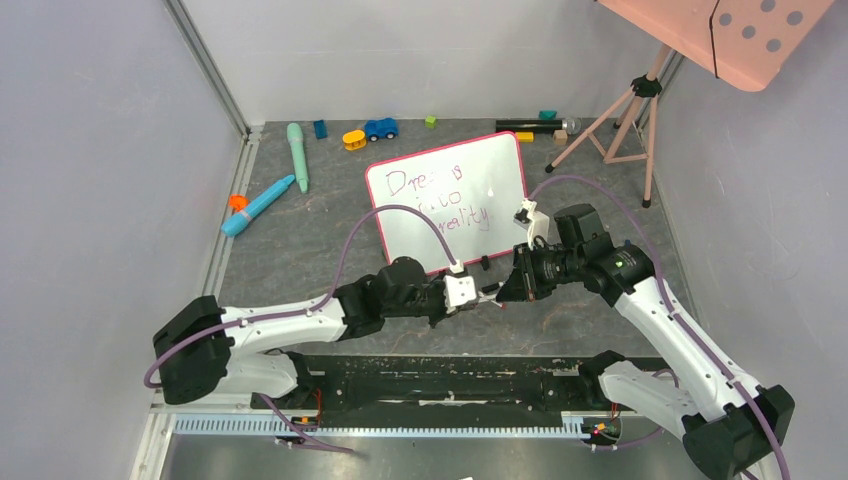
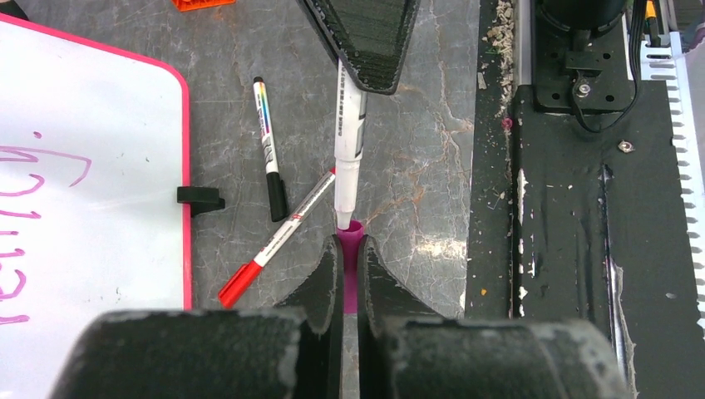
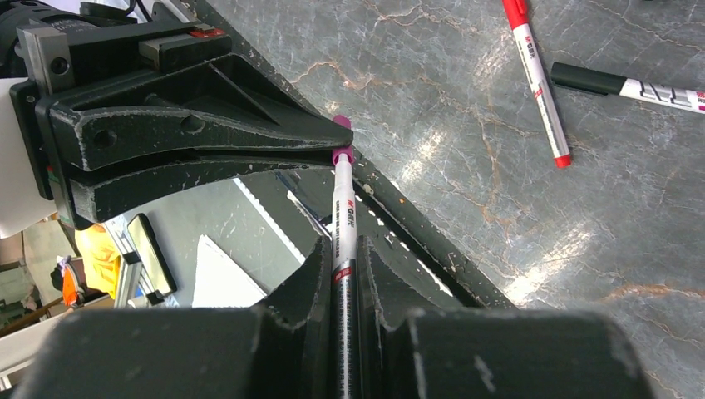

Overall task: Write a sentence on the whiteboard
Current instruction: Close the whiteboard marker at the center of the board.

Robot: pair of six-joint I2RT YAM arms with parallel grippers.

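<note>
While the pink-framed white whiteboard (image 1: 500, 165), purple sentence (image 1: 440, 200) on it, lies on the grey marbled counter (image 1: 300, 240), the left tool (image 2: 349, 249) pinches a purple pen cap (image 2: 350, 231). The right tool (image 3: 342, 253) (jaws closed) grips a white marker (image 3: 343, 208).

Left arm (image 1: 280, 322) and right arm (image 1: 680, 345) are white, black-jointed, with purple cables (image 1: 400, 208); perhaps a green light (image 1: 620, 262) at three o'clock.

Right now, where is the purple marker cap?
Left wrist view, centre: the purple cap is pinched in the left gripper, beside the whiteboard; the marker in the right gripper meets its mouth.
</note>
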